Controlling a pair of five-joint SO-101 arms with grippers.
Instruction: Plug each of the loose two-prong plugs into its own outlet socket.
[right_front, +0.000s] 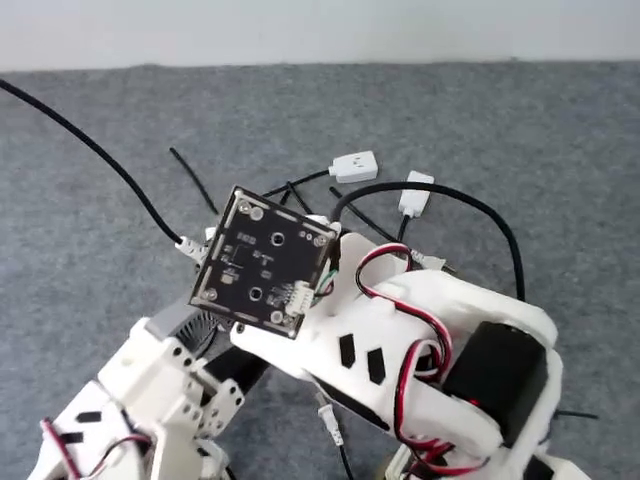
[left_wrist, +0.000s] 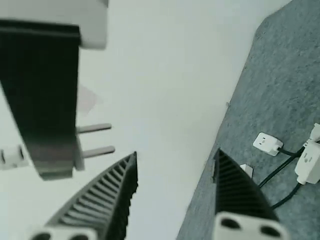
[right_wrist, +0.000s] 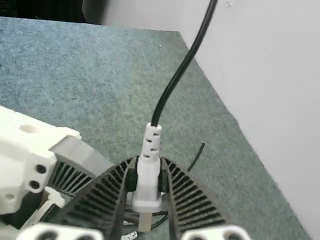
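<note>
Plug (right_wrist: 145, 185) pinched in right tool (right_wrist: 148, 167); black cords (right_front: 470, 203) loop around sockets (right_front: 355, 165).

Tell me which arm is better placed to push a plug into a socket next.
Right, I'd judge. Its jaws are shut on a white plug with its prongs bare, while the left arm's jaws stand open and empty. A white socket lies free on the carpet.

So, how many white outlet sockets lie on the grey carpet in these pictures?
2. One white box-shaped outlet socket lies on the grey carpet toward the far wall; the other socket lies beside it, nearer the arms. The arms may hide more.
</note>
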